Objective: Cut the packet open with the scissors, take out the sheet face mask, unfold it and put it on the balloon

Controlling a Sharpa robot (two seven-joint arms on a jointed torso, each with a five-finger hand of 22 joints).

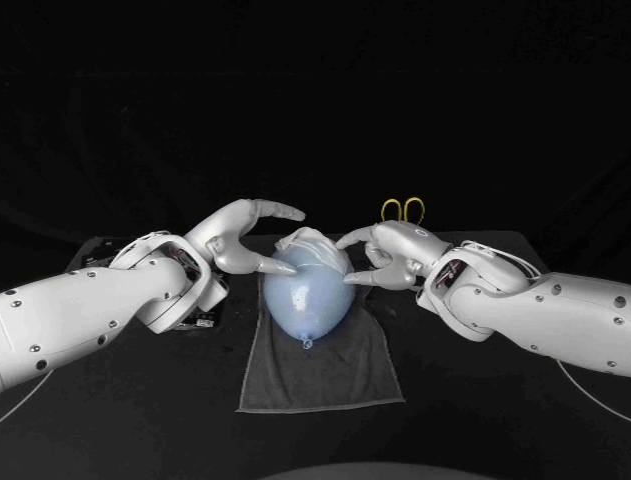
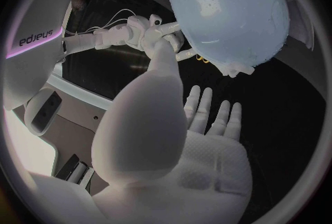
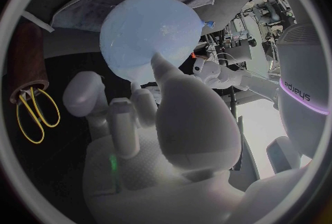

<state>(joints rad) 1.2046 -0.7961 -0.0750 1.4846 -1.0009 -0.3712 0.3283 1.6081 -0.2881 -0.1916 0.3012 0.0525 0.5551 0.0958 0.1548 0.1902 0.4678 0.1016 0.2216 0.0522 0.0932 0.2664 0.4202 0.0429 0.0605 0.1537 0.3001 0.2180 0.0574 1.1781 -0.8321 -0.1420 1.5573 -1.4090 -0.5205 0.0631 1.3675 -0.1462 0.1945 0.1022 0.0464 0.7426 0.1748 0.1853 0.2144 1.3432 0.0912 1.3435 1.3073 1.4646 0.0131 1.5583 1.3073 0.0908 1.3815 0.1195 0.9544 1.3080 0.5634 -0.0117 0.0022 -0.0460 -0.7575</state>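
The pale blue balloon (image 1: 304,290) lies at the middle of the black table (image 1: 128,420), lengthwise on a dark grey towel (image 1: 322,375), with its knot pointing to 6 o'clock. A whitish sheet face mask (image 1: 309,243) is draped over its 12 o'clock end. At the balloon's 9 o'clock the left hand (image 1: 243,240) has its thumb tip near its side while another finger arcs above it; the rest are spread and hold nothing. At 3 o'clock the right hand (image 1: 387,258) touches the balloon's other side with its fingertips, fingers apart and loosely bent, nothing gripped. Beyond the right hand, at 1 o'clock from the balloon, the yellow handles of the scissors (image 1: 403,210) show on the table.
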